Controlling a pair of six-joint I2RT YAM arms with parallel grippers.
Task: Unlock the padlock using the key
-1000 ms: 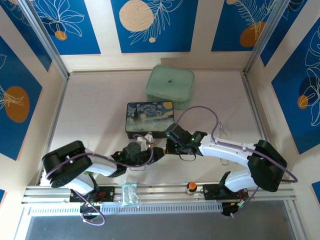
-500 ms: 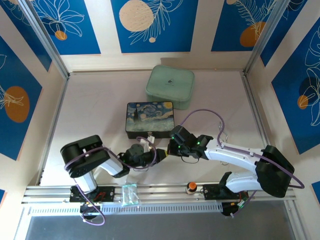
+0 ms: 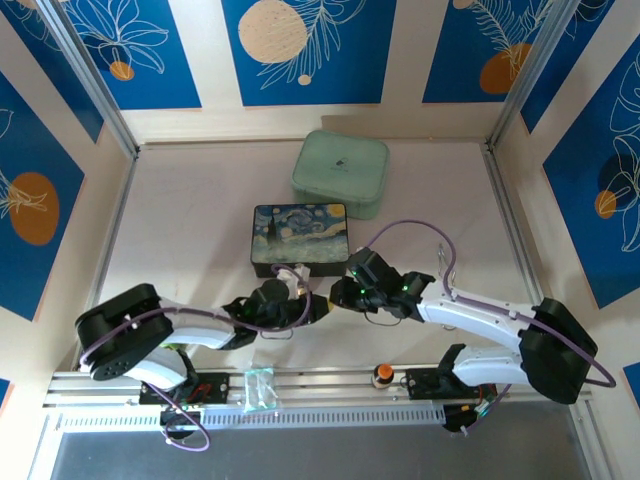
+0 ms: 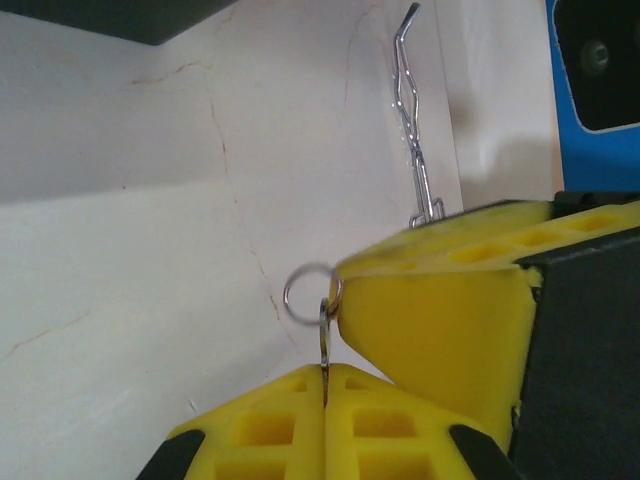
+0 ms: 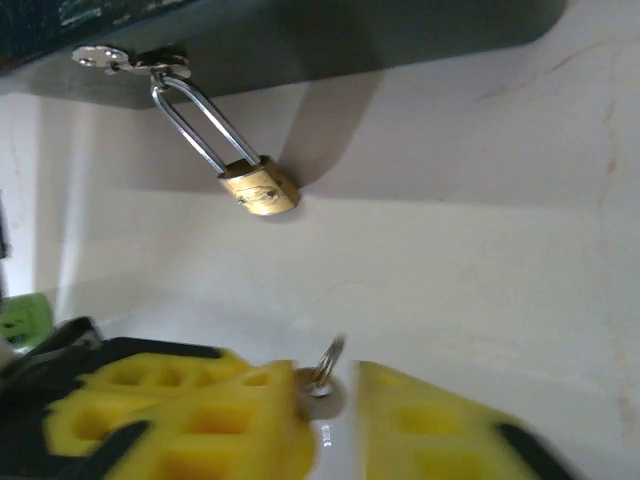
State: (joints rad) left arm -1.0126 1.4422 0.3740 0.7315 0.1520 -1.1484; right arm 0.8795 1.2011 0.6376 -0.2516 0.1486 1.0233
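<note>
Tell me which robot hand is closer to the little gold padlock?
Left, just barely. The left hand, pinching the key, sits in front of the padlock; the right hand is beside it, slightly farther right.

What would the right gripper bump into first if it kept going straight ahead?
Likely the side of the dark box, with the padlock hanging just left of that line, though depth is unclear. The key sits between the right gripper's open jaws.

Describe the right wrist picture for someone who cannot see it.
A small brass padlock is hooked by its silver shackle to the hasp of a dark box. At the bottom edge, yellow jaws stand apart with a small key on a ring between them.
</note>
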